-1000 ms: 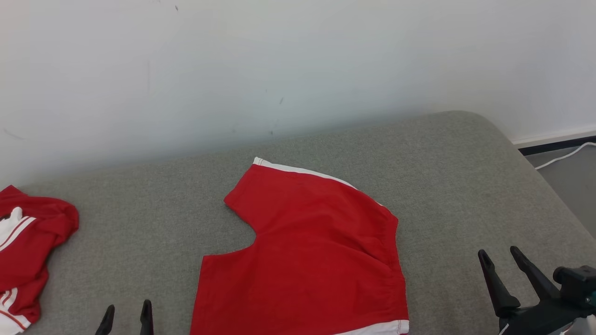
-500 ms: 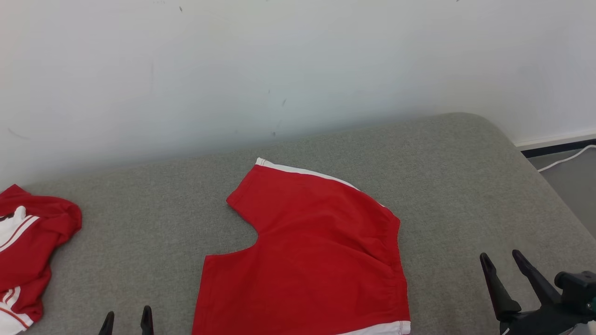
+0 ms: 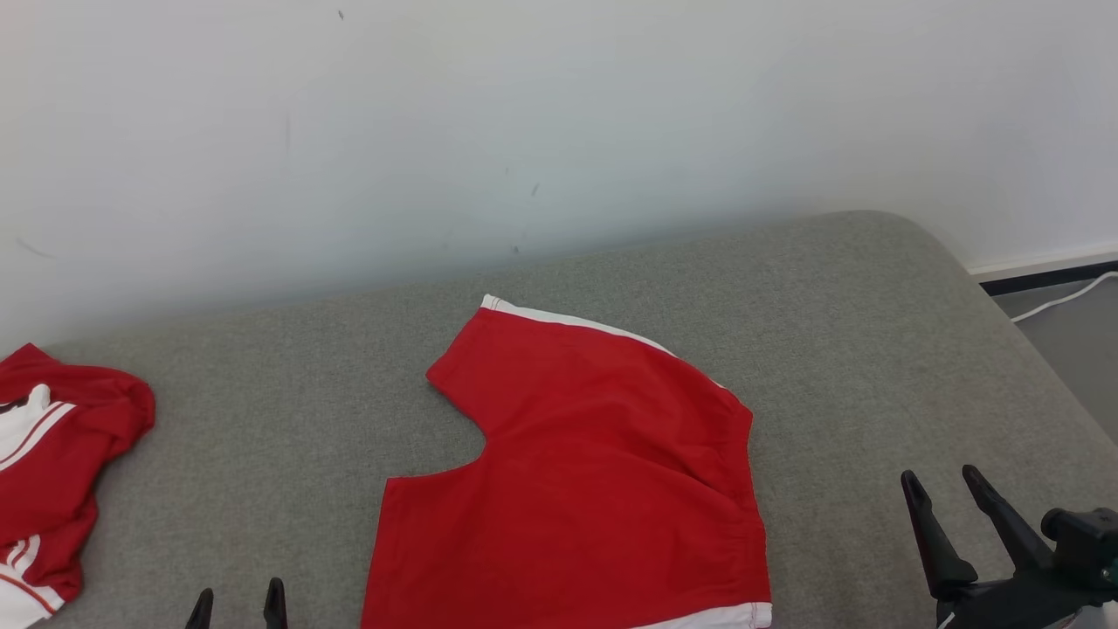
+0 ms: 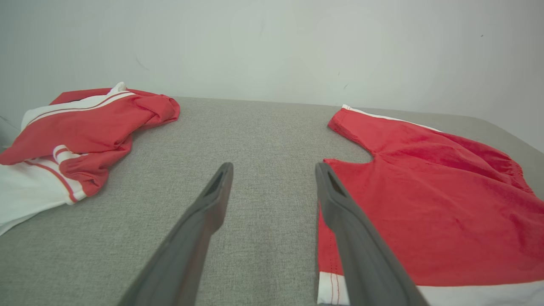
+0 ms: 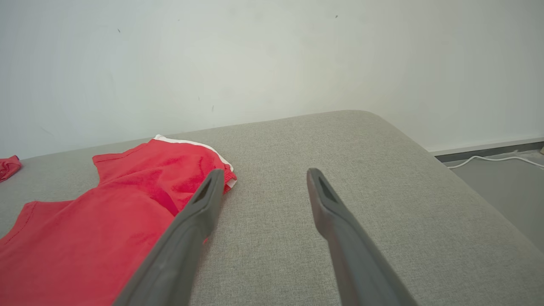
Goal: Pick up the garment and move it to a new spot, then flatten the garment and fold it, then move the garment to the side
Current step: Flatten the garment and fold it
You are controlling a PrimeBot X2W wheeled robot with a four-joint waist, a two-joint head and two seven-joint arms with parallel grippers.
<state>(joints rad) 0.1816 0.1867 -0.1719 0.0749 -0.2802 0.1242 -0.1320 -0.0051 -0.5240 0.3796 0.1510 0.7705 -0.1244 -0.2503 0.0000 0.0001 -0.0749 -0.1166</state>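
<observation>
Head view: my left gripper (image 3: 238, 604) shows two fingertips at the near edge of the grey cushion (image 3: 830, 349). My right gripper (image 3: 940, 477) hangs by the cushion's right edge. Both have their fingers apart with nothing between them. The red shorts (image 3: 585, 489) lie flat mid-cushion between the two grippers. The elastic waistband faces the right edge and both legs point left, with the crotch notch between them. The long axis runs from far edge to near edge, ending in a white side stripe each way. A crumpled red-and-white garment (image 3: 61, 445) sits at the left edge. Bare cushion runs right to the rounded far right corner, and past it a white cable (image 3: 1061, 295) lies on the floor (image 3: 1074, 349).

Left wrist view: my fingers point over the bare strip between the shorts and the crumpled garment, which lie well apart. One finger overlaps the near leg's hem, and I cannot tell if it touches.

Right wrist view: one finger crosses in front of the waistband's far corner. Ahead is open cushion up to the wall (image 3: 559, 131).
</observation>
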